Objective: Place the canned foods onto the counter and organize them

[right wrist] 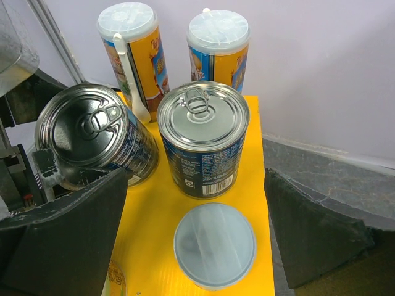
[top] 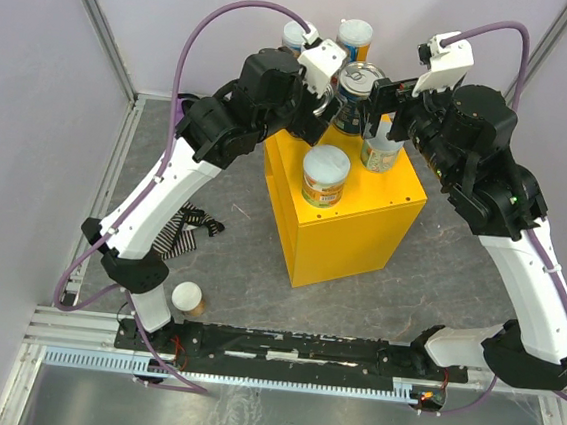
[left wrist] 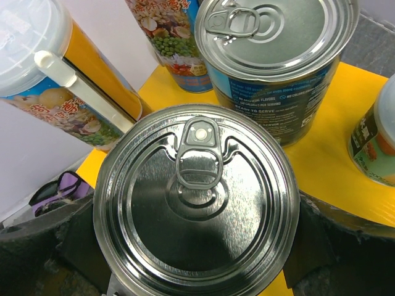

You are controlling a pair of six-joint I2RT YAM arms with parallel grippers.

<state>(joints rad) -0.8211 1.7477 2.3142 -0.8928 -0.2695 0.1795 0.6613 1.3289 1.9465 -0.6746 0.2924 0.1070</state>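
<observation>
Almost done: five cans point(top: 325, 176) stand on the yellow box point(top: 352, 234), and one tub point(top: 187, 298) waits on the tabletop point(top: 248, 269). Left pincer point(left wrist: 197, 259) pinches a blue tin point(left wrist: 196, 197); right pincer point(right wrist: 194, 209) is spread.

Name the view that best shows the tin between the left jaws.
Left wrist: the tin fills the frame, lid and pull-tab sharp. Right wrist shows it tilted; top external mostly hides it under the left arm.

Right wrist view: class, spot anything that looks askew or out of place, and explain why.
The silver-topped tin on the left leans over, gripped by the left gripper, while the neighbouring tin stands upright on the yellow box. In the top view, one white-lidded tub sits on the table, off the box.
</observation>
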